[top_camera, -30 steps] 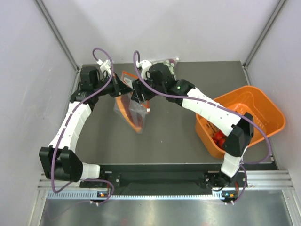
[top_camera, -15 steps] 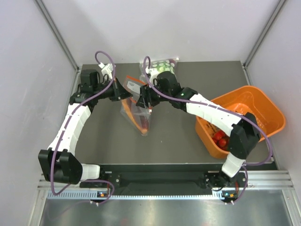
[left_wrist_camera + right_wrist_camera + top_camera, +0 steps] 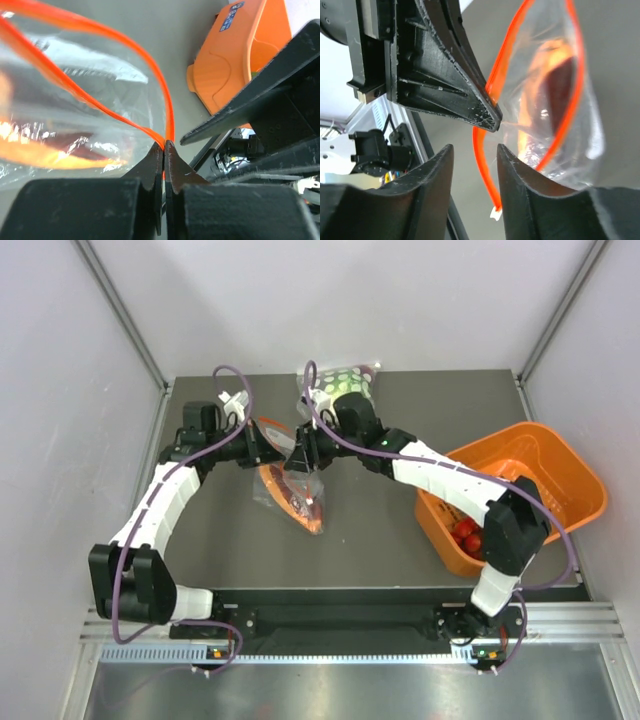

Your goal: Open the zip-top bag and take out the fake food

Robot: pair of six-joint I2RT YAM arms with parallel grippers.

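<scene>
The clear zip-top bag (image 3: 290, 492) with its red-orange zip strip hangs between my two grippers, mouth partly spread. My left gripper (image 3: 266, 450) is shut on the strip's edge; in the left wrist view (image 3: 164, 144) the strip (image 3: 125, 45) loops up from the closed tips. My right gripper (image 3: 300, 456) is open, and in the right wrist view (image 3: 475, 150) one side of the strip (image 3: 482, 165) runs between its jaws, untouched. A dark reddish-brown fake food piece (image 3: 560, 85) lies inside the bag. Red berry pieces (image 3: 465, 533) lie in the orange basket.
The orange basket (image 3: 545, 455) stands at the right, also in the left wrist view (image 3: 230, 65). A second bag with green-and-white spotted contents (image 3: 345, 378) lies at the back of the dark mat (image 3: 380, 530). Grey walls close in on both sides.
The bag has come down and toward the near side, and its mouth has spread. Both grippers have shifted slightly toward the near side; the right jaws now stand open around the strip.
</scene>
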